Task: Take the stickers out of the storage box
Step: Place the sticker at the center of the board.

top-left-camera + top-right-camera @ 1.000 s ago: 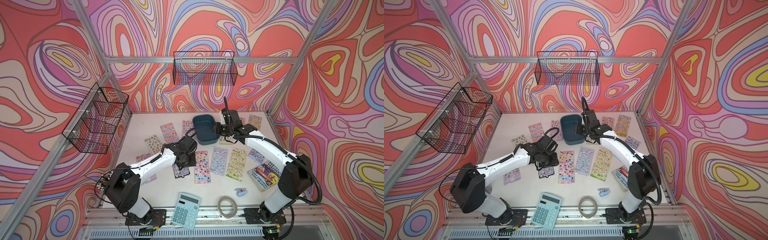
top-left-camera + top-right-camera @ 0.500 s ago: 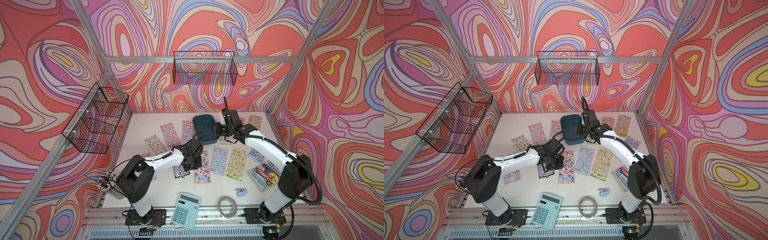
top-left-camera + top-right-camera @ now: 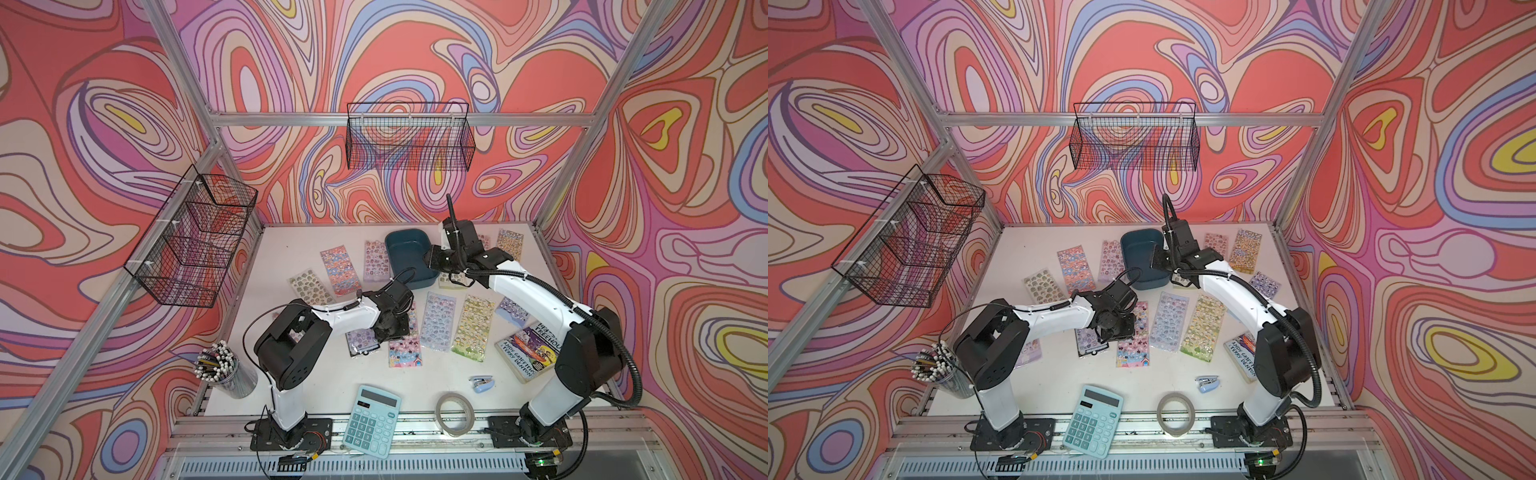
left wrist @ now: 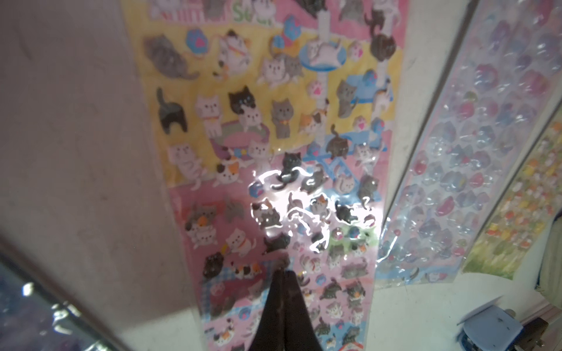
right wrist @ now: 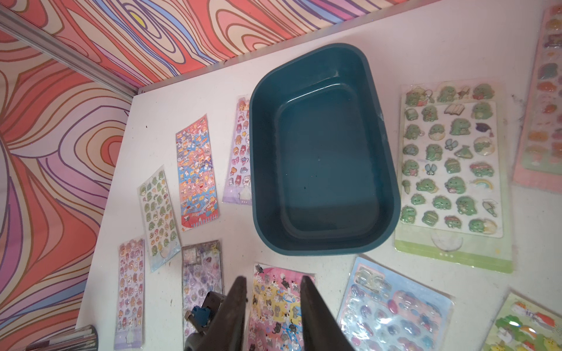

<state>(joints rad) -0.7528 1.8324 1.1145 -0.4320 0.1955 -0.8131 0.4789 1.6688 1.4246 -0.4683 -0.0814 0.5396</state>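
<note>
Emptied tray, scattered sheets. In both top views the storage box (image 3: 405, 254) (image 3: 1142, 259) sits near the back of the white table (image 3: 436, 374), hollow side up. Its long axis runs from the back wall toward the front at a slight slant. The stickers (image 3: 471, 328) lie flat around it on the table top, with none visibly inside. The right gripper (image 3: 430, 261) hangs at the box's right rim and is plainly the nearer arm. The left gripper (image 3: 392, 328) points down at mid-table, well apart from the box, over a pink cat sheet (image 3: 405, 353).

The left wrist view shows that gripper's fingers (image 4: 282, 304) pressed together with nothing between them. The tip is over or on the cat sheet (image 4: 273, 121), but contact cannot be told. The sheet's long axis runs straight ahead of the fingers, and a bluish sheet (image 4: 474, 152) lies just beside it.

The right wrist view looks into the box (image 5: 322, 170), which shows a bare floor and no sheet. The right gripper (image 5: 272, 282) is spread and empty, with the box just ahead of it. A green dinosaur sheet (image 5: 450, 170) lies just beside one long wall, and a purple sheet (image 5: 238, 152) lies hard against the other.

On this evidence the emptying looks finished. Any withdrawal has free room upward, while the table front holds a calculator (image 3: 372, 419) and a tape roll (image 3: 455, 413).
</note>
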